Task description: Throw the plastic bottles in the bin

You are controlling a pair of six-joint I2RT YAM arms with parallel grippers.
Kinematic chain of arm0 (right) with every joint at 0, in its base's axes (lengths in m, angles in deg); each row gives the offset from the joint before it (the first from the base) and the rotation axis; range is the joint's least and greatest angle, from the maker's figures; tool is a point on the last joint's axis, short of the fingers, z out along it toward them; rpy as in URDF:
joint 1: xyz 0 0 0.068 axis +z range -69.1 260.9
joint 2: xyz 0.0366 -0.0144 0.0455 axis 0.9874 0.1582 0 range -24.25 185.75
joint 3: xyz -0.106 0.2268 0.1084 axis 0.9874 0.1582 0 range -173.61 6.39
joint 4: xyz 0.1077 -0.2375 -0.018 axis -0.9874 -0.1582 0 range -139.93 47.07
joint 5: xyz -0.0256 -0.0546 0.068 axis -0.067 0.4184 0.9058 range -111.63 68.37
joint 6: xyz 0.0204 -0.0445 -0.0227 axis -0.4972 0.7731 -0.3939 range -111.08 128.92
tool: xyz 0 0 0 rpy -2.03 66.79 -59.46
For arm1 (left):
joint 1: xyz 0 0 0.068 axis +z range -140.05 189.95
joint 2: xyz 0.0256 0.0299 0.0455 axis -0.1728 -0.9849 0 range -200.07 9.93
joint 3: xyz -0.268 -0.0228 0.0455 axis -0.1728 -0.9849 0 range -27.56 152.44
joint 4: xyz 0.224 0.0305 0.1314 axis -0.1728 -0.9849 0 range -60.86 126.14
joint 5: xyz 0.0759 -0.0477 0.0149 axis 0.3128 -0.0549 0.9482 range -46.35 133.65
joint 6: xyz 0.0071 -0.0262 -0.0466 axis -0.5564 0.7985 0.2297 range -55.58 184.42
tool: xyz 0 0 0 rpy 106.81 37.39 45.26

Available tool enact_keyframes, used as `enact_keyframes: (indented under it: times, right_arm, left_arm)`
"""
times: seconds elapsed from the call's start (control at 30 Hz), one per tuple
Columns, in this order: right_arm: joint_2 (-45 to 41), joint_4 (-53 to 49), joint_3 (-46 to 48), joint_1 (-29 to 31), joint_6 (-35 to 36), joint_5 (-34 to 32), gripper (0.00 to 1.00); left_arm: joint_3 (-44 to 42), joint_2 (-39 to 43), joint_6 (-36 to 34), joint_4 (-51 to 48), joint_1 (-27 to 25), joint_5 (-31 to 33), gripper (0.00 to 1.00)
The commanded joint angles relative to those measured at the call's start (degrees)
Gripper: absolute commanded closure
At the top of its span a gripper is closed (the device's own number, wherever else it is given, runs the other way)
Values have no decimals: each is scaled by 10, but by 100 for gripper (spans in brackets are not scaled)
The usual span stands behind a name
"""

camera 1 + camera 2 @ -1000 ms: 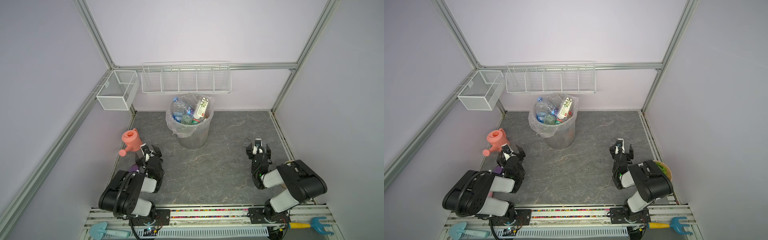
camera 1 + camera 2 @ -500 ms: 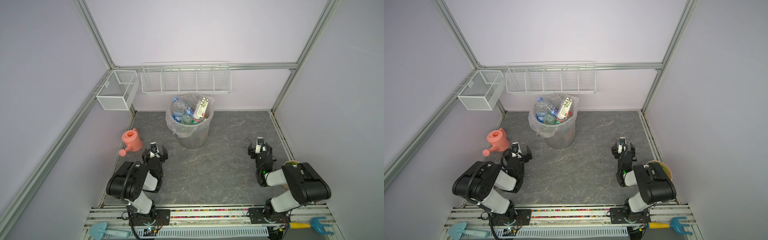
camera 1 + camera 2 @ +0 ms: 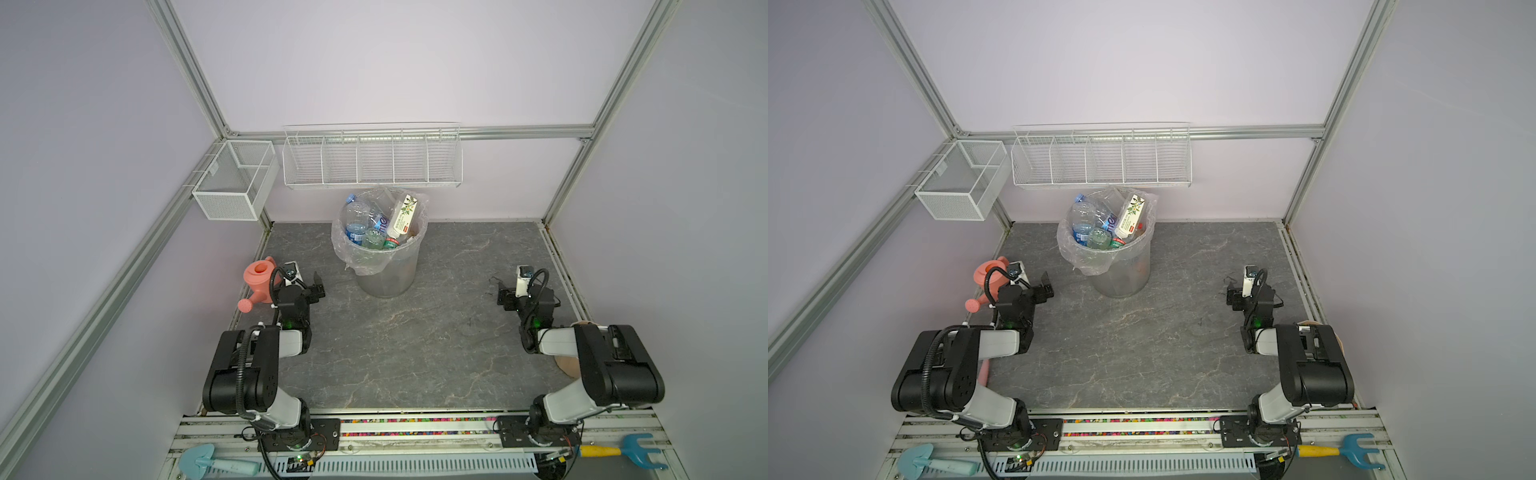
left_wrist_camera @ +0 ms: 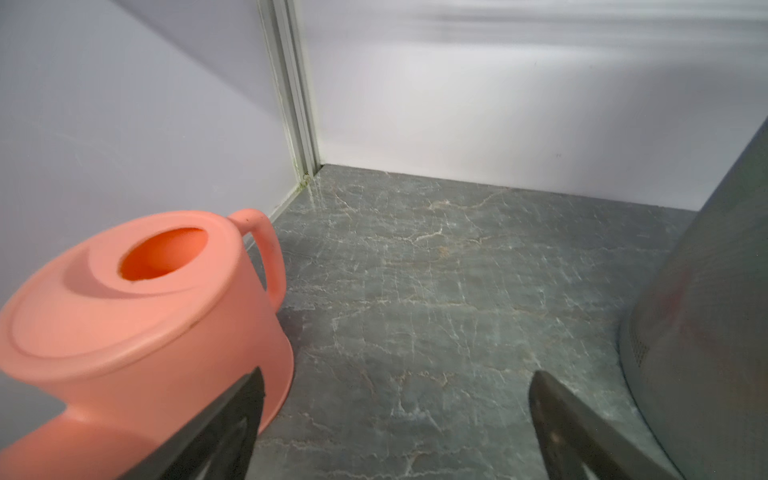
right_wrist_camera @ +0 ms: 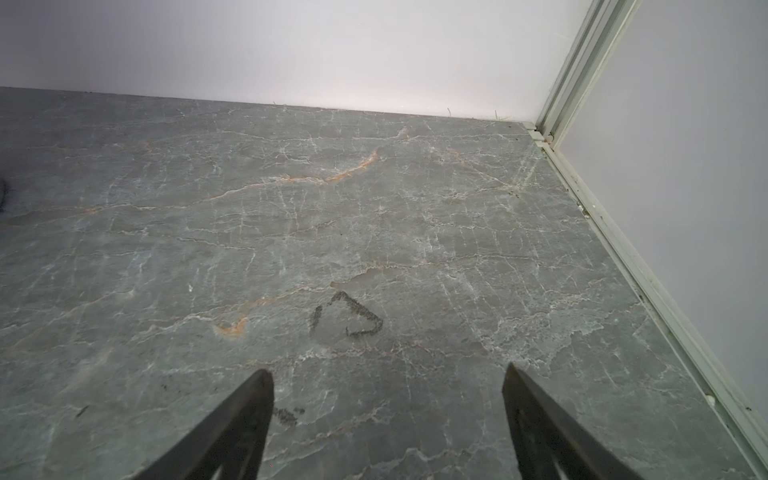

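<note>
Bottles (image 3: 355, 230) fill bin (image 3: 392, 279) — left hand (image 4: 397, 374), right hand (image 5: 387, 369) agape.

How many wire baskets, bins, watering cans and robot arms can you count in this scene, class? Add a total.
Wire baskets: 2
Bin: 1
Watering can: 1
Robot arms: 2
Total: 6

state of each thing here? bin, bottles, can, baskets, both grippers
bin: upright, bag-lined, heaped full
plastic bottles: piled in the bin
watering can: upright by the left wall
wire baskets: hung up, nothing inside
left gripper: open, holding nothing
right gripper: open, holding nothing
</note>
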Motion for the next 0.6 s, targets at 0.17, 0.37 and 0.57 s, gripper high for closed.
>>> enact_keyframes:
  times: [0.17, 0.37, 0.57]
  right_arm:
    - [-8, -7, 0, -1, -8, 13, 11]
    - [-7, -8, 0, -1, -9, 13, 11]
    - [-8, -8, 0, -1, -8, 13, 11]
  left_arm:
    - [-6, -5, 7, -7, 0, -23, 1]
    - [-6, -5, 6, -7, 1, -22, 1]
    - [-7, -5, 7, -8, 0, -23, 1]
